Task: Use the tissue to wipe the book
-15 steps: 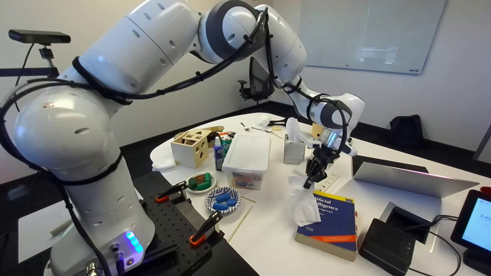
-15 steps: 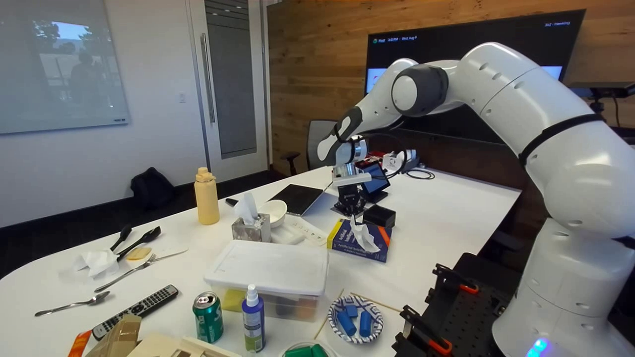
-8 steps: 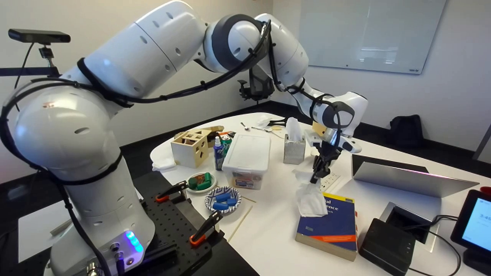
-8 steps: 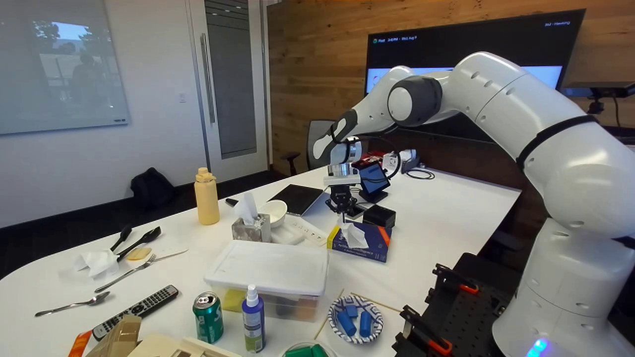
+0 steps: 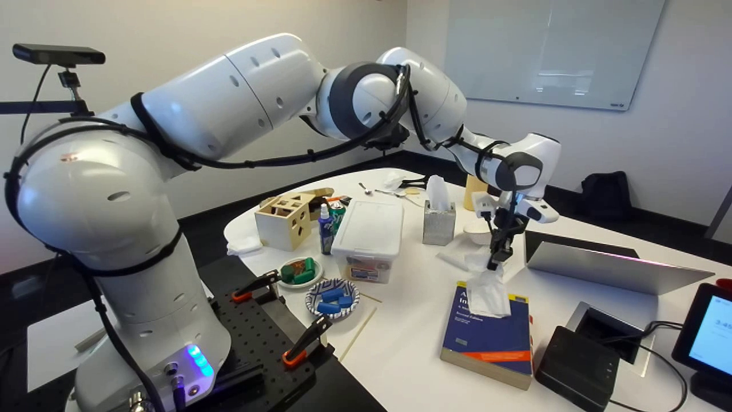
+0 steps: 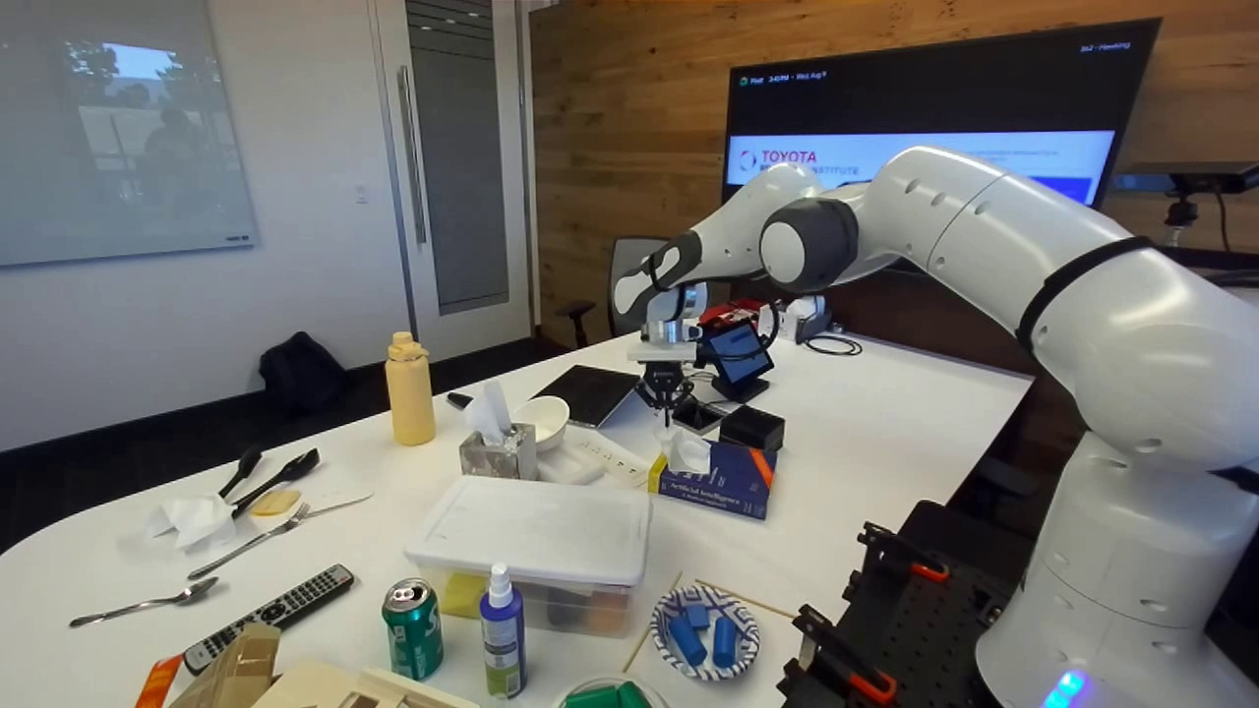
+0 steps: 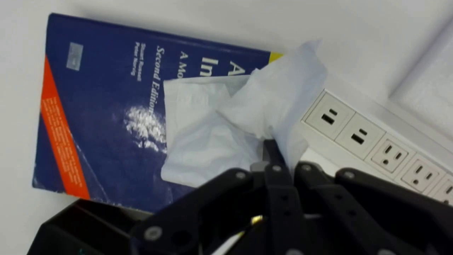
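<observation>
A gripper [image 5: 493, 263] pinches a tissue [image 5: 488, 296] over a book [image 5: 480, 336] on a table [image 5: 403, 320], contact between tissue and book unclear

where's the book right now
In the wrist view, the book lies flat on the left of the picture, partly hidden by the white tissue, with the white power strip off to its right.

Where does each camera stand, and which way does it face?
An exterior view: near the base, facing across the table to the whiteboard; nearly the whole arm shows.
An exterior view: near the soda can, facing the door and wall screen; most of the arm shows.
Wrist view: on the wrist, facing down at the tissue and Artificial Intelligence textbook; the arm's gripper shows.
Both exterior views share whiteboard, tissue, textbook.
</observation>
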### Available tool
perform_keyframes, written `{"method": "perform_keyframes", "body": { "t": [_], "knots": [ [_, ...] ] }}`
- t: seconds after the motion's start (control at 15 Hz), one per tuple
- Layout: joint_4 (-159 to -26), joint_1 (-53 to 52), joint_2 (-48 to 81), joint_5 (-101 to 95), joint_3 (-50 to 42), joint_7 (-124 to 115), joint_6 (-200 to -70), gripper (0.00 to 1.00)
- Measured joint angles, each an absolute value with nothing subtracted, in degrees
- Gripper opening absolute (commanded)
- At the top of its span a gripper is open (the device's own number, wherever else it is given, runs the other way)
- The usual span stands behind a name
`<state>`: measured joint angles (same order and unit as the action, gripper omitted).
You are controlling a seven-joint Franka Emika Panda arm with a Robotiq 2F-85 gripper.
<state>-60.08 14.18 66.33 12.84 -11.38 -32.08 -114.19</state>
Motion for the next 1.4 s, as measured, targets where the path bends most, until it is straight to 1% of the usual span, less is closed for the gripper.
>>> {"method": "perform_keyframes", "body": {
  "t": [0.27, 0.53, 0.8, 1.0, 1.4],
  "knots": [
    [-55.1, 17.5, 69.3, 11.3, -13.9, -32.1, -114.2, 0.00],
    [-55.0, 20.7, 70.0, 10.7, -16.6, -31.4, -114.2, 0.00],
    [-55.8, 22.2, 69.8, 10.6, -17.1, -29.0, -114.1, 0.00],
    [-59.4, 21.1, 67.8, 10.6, -16.9, -25.0, -113.6, 0.00],
    [-74.2, 16.8, 58.3, 6.3, -17.9, -20.3, -111.6, 0.00]
  ]
}}
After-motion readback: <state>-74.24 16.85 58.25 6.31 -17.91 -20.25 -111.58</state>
